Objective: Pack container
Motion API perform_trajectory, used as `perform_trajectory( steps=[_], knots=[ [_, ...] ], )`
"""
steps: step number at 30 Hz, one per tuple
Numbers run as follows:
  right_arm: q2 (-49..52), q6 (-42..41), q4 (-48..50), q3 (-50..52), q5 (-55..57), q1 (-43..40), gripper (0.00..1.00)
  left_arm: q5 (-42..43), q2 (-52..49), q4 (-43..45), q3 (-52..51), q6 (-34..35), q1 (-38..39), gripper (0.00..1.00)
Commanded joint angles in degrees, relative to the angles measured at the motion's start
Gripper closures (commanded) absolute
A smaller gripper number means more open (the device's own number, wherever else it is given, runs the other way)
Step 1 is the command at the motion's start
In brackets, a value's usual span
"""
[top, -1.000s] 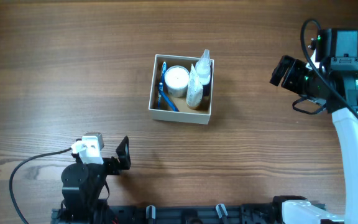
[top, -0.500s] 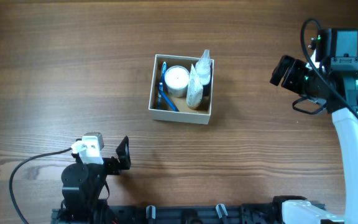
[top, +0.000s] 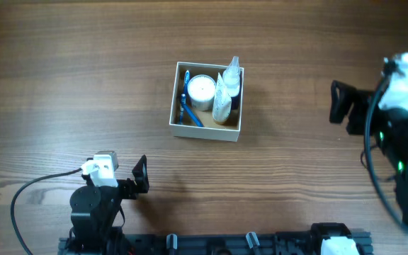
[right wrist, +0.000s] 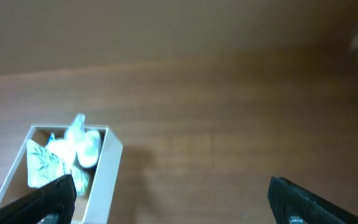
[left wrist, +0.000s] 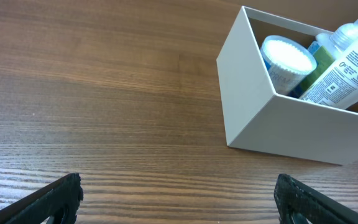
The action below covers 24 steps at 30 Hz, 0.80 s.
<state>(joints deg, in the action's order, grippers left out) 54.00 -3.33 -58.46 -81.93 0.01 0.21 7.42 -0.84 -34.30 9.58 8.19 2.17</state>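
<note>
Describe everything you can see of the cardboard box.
The cardboard box is square and open-topped, cream-white outside, tan brown inside. It sits upright on the wooden table, near its middle, touched only by the table and its contents: a round white jar, a white bottle, a printed tube and two blue items.

One container [top: 204, 132] — inside it one jar [top: 201, 88], one tube [top: 222, 105], one bottle [top: 232, 76] (plus two blue sticks [top: 190, 113]).

The right arm [top: 395, 106] is a blur cut by the right edge; the box [right wrist: 107, 180] from its wrist looks soft and clipped.
</note>
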Motion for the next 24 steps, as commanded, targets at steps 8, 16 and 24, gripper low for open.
perform_trajectory(
  steps=[8, 16, 24],
  knots=[
    [-18.8, 4.68, 14.45, 29.24, -1.9, -0.17, 0.0, 0.68, 0.68, 0.11, -0.59, -0.46, -0.37, 0.0],
    [-33.35, 4.7, 19.04, 47.58, -2.05, -0.17, 0.0, 0.68, 0.68, 0.11, -0.59, -0.46, -0.37, 0.0],
    [-44.63, 4.22, 21.29, 60.63, -2.38, -0.17, 0.0, 0.68, 0.68, 0.11, -0.59, -0.46, -0.37, 0.0]
  ],
)
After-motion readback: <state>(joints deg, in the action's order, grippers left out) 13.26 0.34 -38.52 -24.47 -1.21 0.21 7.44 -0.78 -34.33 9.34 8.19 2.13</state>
